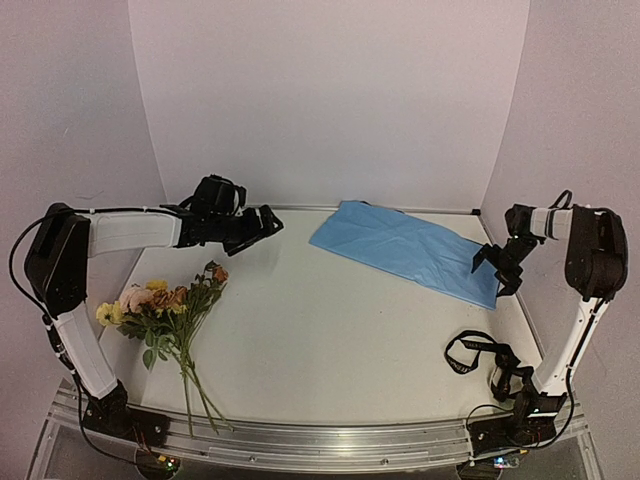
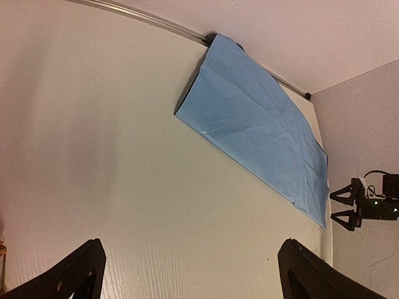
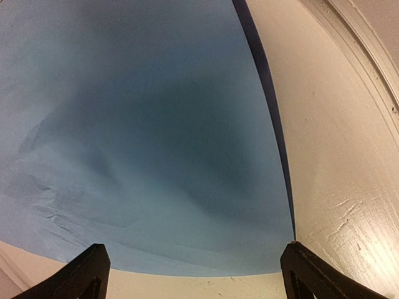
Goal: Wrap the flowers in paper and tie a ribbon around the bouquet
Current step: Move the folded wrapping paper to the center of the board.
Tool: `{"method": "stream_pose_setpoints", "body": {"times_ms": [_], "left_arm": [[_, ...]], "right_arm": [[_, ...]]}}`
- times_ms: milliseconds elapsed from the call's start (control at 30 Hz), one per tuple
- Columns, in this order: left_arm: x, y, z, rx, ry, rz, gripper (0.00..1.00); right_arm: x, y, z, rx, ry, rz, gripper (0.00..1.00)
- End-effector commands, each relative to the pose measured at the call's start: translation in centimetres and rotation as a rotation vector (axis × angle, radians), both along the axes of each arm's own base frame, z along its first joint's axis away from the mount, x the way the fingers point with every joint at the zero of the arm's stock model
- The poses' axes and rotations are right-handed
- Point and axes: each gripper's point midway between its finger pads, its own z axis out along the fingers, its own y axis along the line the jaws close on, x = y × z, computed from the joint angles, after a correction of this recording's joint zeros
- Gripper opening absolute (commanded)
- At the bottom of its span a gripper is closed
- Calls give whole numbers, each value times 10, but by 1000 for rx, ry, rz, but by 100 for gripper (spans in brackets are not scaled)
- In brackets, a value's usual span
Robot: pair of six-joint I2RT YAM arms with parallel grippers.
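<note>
Top: flowers [image 1: 165,305] lie at 8 o'clock on table [image 1: 320,340], paper [image 1: 405,250] flat at 1, ribbon [image 1: 480,352] at 4. Both empty, fingers apart: left gripper [image 1: 265,225] at 10, right gripper [image 1: 495,270] at paper's 3 o'clock end. Left wrist: paper [image 2: 255,134] at 1. Right wrist: paper [image 3: 143,124] fills view below spread fingers [image 3: 87,274].

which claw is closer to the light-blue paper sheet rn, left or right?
Right. The right claw hangs open over the right end of the thin light-blue paper sheet. The left claw, also open, sits off to the sheet's left, well apart from it.
</note>
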Motion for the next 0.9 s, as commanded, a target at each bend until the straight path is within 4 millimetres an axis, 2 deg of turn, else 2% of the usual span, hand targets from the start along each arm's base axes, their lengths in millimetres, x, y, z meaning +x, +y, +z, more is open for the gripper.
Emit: {"method": "stream_pose_setpoints", "body": {"times_ms": [0,367,567,767,867], "left_arm": [[11,-8,30,-49,-62,-12,100],[9,-7,31,-52,-64,-18,100],[12,-8,35,-66,-68,-22,100],[16,-3,38,-78,-71,-7,100],[18,-3,39,-87,-66,-4,100]], "right_arm": [[-10,3,-8,14,50,-2,98],[-30,-1,-14,11,120,-52,98],[-23,3,-24,76,146,-117,98],[-24,11,-35,136,190,-196,98],[-24,18,-37,164,206,-233,91]]}}
